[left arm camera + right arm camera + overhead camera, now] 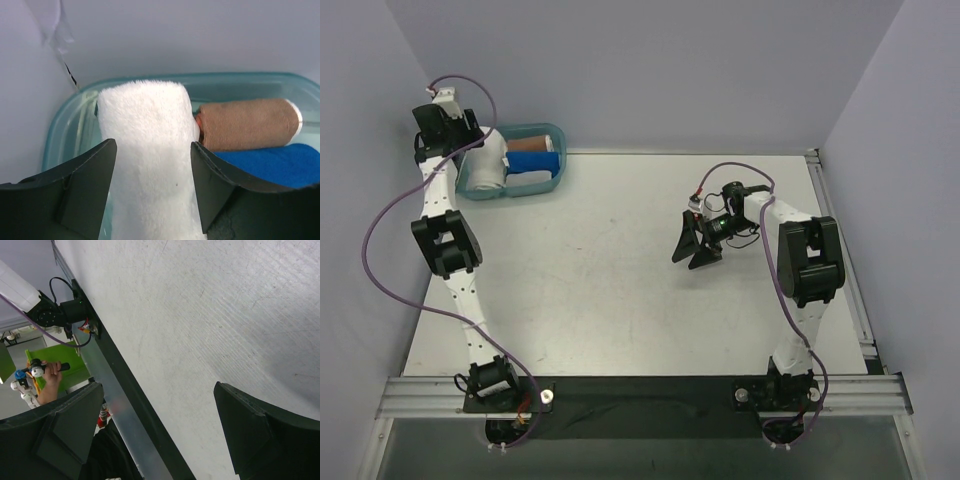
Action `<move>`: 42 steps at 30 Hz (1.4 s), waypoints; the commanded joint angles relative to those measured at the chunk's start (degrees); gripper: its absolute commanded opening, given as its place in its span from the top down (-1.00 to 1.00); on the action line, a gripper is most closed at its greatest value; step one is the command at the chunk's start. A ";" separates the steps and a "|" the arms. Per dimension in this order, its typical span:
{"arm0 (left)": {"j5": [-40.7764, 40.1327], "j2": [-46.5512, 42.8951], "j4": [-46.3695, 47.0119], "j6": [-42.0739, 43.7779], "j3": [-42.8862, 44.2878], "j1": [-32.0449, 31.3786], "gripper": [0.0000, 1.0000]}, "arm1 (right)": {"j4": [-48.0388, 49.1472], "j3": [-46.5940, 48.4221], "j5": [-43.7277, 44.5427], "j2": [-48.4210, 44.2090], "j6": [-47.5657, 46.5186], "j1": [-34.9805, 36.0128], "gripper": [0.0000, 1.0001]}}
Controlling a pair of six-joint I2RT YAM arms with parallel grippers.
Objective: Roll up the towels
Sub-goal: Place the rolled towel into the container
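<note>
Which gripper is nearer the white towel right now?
Left. The left gripper is closing by the white towel at the bin; the right gripper hangs open above the table, well apart.

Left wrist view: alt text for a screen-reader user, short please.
A rolled white towel lies beyond the left gripper's two open black fingers, at the left end of a clear teal bin. To its right in the bin lie a rolled brown towel and, nearer the camera, a blue towel.
</note>
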 commanded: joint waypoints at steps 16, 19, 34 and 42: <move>-0.69 9.14 6.12 3.17 6.20 -0.38 -0.31 | -1.83 -0.50 -0.07 2.18 -0.57 0.05 -1.00; -2.19 9.85 2.51 6.24 5.94 -1.17 -0.30 | -1.83 -0.41 0.02 2.44 -0.48 0.13 -1.00; -1.13 1.60 2.59 4.66 5.07 -1.26 -0.59 | -2.01 -0.41 1.24 -2.04 -0.75 0.13 -1.00; 1.32 -10.69 -0.56 5.10 3.66 -0.38 -0.78 | -2.36 1.52 3.44 -9.15 -0.57 -2.23 -1.00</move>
